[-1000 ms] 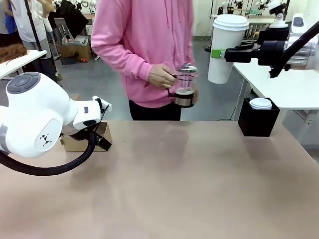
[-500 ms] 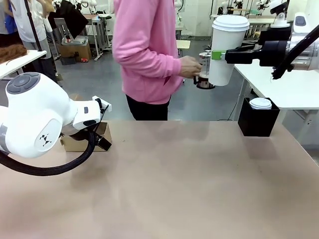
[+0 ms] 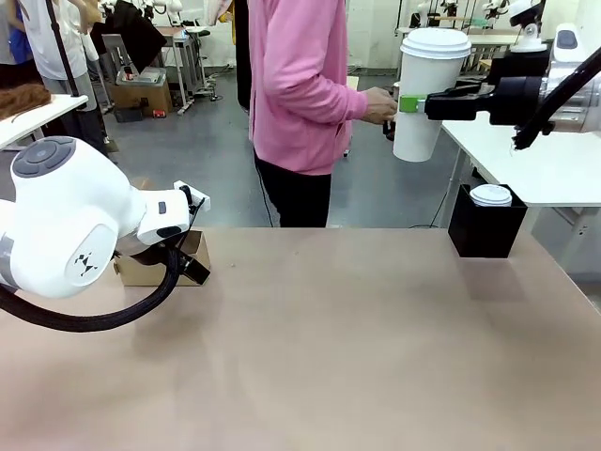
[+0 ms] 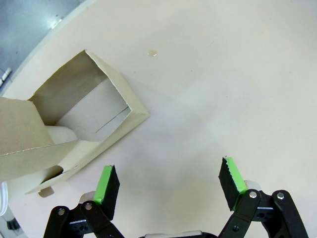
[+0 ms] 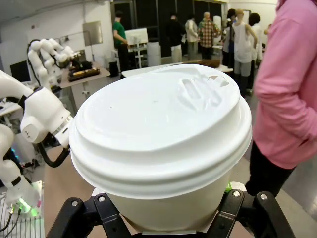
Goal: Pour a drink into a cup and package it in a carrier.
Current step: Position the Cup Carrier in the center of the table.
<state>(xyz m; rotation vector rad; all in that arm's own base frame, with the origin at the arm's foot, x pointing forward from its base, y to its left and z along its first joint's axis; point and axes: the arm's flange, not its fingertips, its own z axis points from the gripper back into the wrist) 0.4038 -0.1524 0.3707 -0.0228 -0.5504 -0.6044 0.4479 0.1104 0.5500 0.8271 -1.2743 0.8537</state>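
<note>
your right jaws are clamped on the lidded cup (image 3: 427,89), pinching its wall around the middle. a hard squeeze could buckle the paper or pop the lid, and you cannot tell whether there is drink inside. the person's hand (image 3: 380,105) sits just beyond the tips of those jaws, so any swing forward could strike it. that arm reaches in level, holding the cup high above the table (image 3: 329,357). your left jaws hang released and spread wide, pointing down, low over the table. the carrier (image 4: 74,124) lies just ahead of them, off to 1 side. its tall flap could snag a cup brought in low, so come from above.
</note>
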